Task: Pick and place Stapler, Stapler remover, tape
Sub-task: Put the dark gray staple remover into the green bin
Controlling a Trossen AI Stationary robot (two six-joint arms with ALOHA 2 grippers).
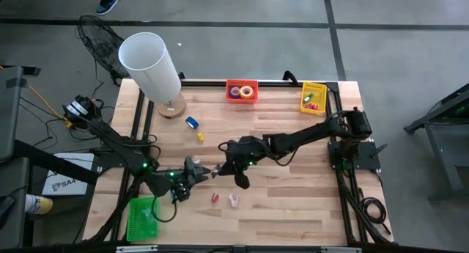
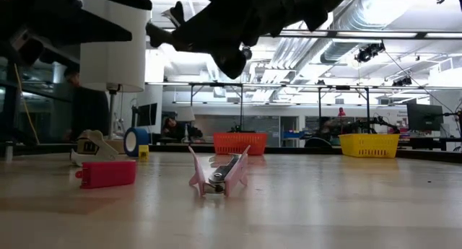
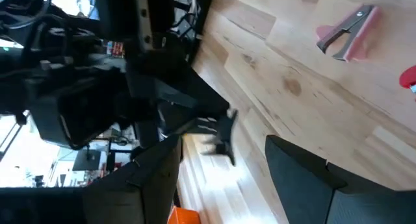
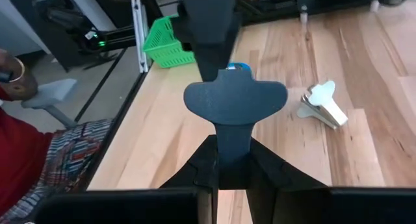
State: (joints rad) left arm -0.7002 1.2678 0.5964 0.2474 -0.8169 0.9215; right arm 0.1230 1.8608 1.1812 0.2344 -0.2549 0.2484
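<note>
Stapler remover [image 1: 233, 201], pale pink with metal jaws, lies on the wooden counter [image 1: 293, 209] in the lower middle of the high view. A pink-red block [image 1: 215, 199] sits just beside it to the left. One blue tape roll [image 1: 192, 122] lies loose in the centre left, near a small yellow piece [image 1: 200, 136]. More tape rolls [image 1: 236, 92] sit in the red basket [image 1: 251, 98] at the top centre.

Just above the remover, the two arms meet tip to tip over the counter. The right gripper [image 4: 231, 162] has its fingers closed on a black piece [image 4: 235, 100] with a flared head; whether this is the stapler cannot be told. The left gripper [image 3: 224, 146] faces it with its fingers apart, holding nothing.

A yellow basket [image 1: 313, 97] stands at the upper right, a green basket [image 1: 143, 216] at the lower left and a white cylinder [image 1: 150, 62] at the upper left.
</note>
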